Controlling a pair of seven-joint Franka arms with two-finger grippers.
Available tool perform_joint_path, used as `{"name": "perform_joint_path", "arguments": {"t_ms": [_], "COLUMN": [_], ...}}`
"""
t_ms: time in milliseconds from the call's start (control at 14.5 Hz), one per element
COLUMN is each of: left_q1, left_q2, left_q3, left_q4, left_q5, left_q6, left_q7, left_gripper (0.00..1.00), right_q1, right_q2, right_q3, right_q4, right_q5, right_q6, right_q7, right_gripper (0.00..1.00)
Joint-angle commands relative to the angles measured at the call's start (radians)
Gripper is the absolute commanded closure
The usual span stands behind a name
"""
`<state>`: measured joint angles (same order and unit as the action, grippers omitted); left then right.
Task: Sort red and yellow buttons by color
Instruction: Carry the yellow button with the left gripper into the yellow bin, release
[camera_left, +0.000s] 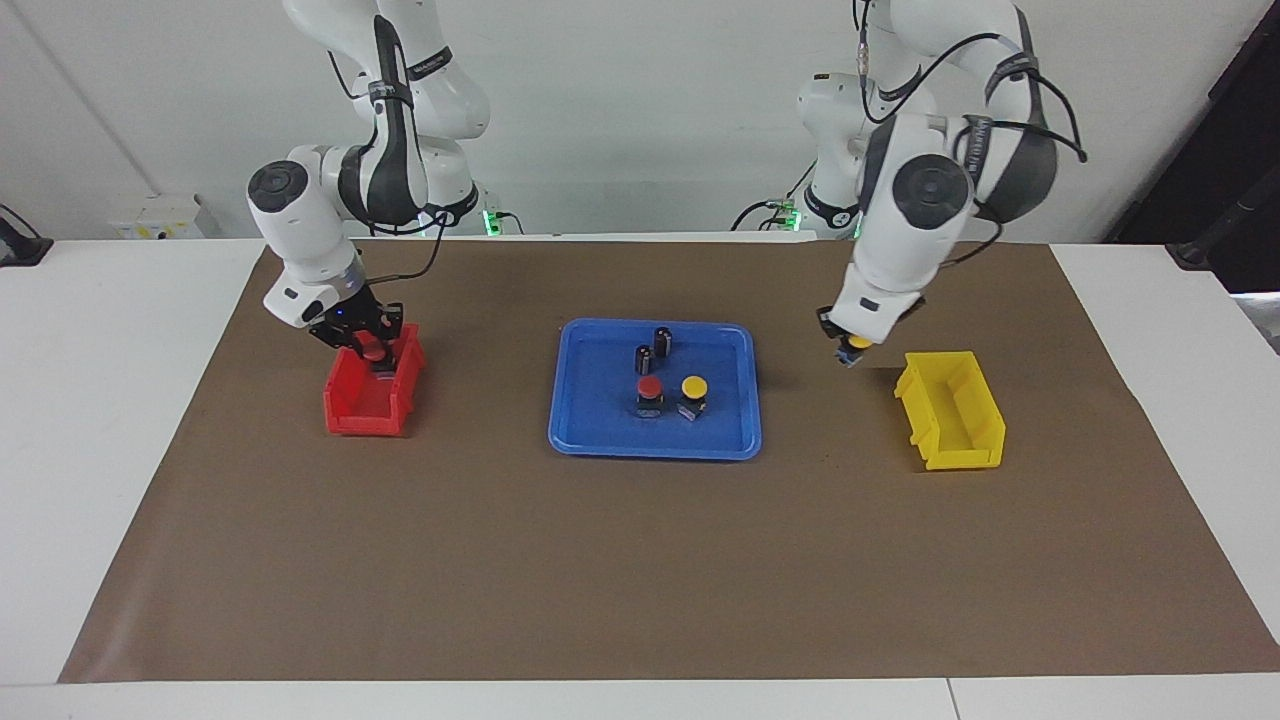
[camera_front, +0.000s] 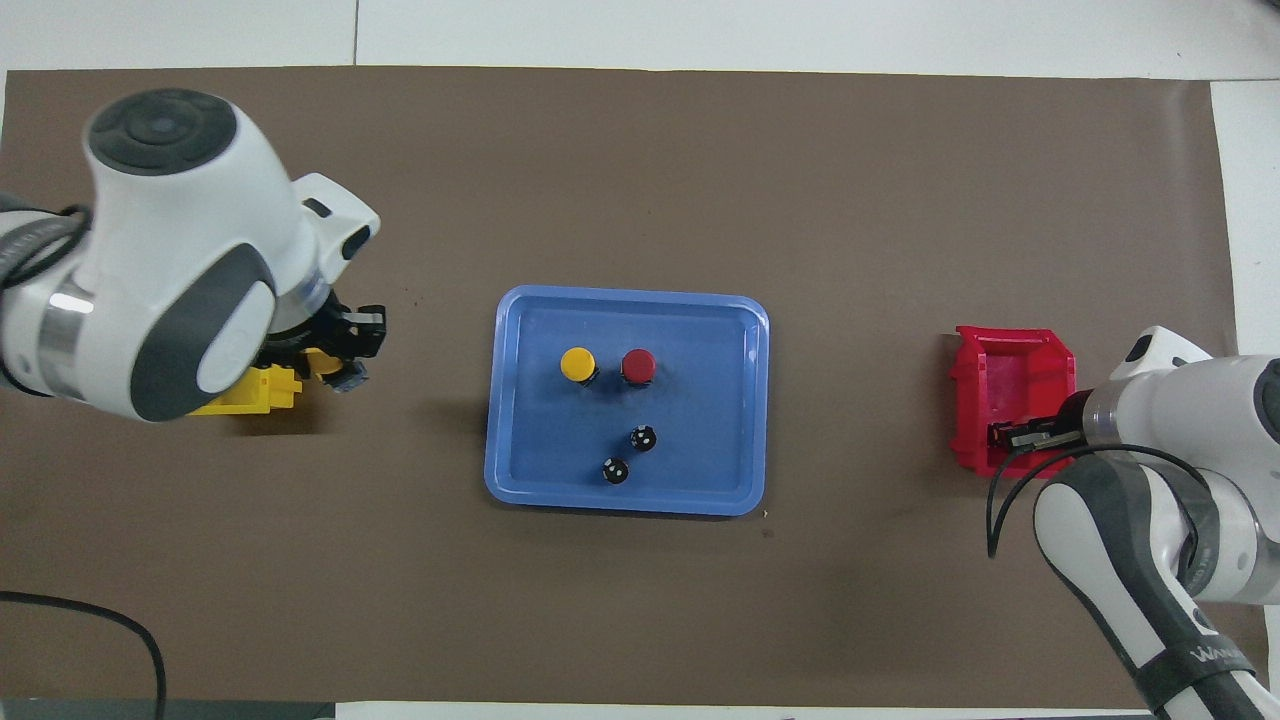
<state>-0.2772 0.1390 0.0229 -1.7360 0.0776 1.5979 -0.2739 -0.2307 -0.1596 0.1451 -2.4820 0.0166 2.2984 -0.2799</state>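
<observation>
My right gripper (camera_left: 372, 350) is shut on a red button (camera_left: 372, 353) and holds it low over the red bin (camera_left: 368, 408), at the end nearer to the robots. It also shows in the overhead view (camera_front: 1012, 436) over the red bin (camera_front: 1012, 372). My left gripper (camera_left: 855, 350) is shut on a yellow button (camera_left: 859, 343) above the mat, just beside the yellow bin (camera_left: 952, 412) on its tray side. A red button (camera_left: 650, 389) and a yellow button (camera_left: 694, 387) stand side by side in the blue tray (camera_left: 600, 430).
Two dark capless cylinders (camera_left: 644, 358) (camera_left: 662, 340) stand in the tray, nearer to the robots than the buttons. In the overhead view my left arm covers most of the yellow bin (camera_front: 245, 398). Brown paper (camera_left: 640, 570) covers the table.
</observation>
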Motion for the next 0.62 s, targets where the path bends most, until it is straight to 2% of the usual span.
{"name": "perform_joint_path", "arguments": {"t_ms": [0,138,344,482,550], "left_q1": [0.137,0.209,0.228,0.245,0.251], "left_q2": [-0.009,-0.025,-0.076,-0.094,-0.095], "left_q3": [-0.008,-0.009,-0.008,-0.008,-0.009], "left_q4": [-0.028,-0.080,-0.218,-0.275,-0.293], "left_q5": [0.014,0.014,0.013,0.013,0.013], "left_q6": [0.031,0.098,0.275,0.324,0.350], "left_q7": [0.232,0.324,0.465,0.496,0.496], "left_gripper": [0.99,0.99,0.99,0.99,0.99], "right_q1": [-0.006,-0.010,-0.004,0.068,0.133], "right_q2": [-0.014,0.011,0.028,0.053,0.105], "right_q3": [0.008,0.007,0.013,0.018,0.018], "right_q4": [-0.015,0.058,0.242,0.383,0.490], "right_q5": [0.014,0.014,0.014,0.040,0.043], "right_q6": [0.015,-0.042,-0.236,-0.316,-0.376], "right_q7": [-0.002,-0.010,-0.006,0.086,0.160], "right_gripper": [0.39,0.32,0.31,0.29,0.28]}}
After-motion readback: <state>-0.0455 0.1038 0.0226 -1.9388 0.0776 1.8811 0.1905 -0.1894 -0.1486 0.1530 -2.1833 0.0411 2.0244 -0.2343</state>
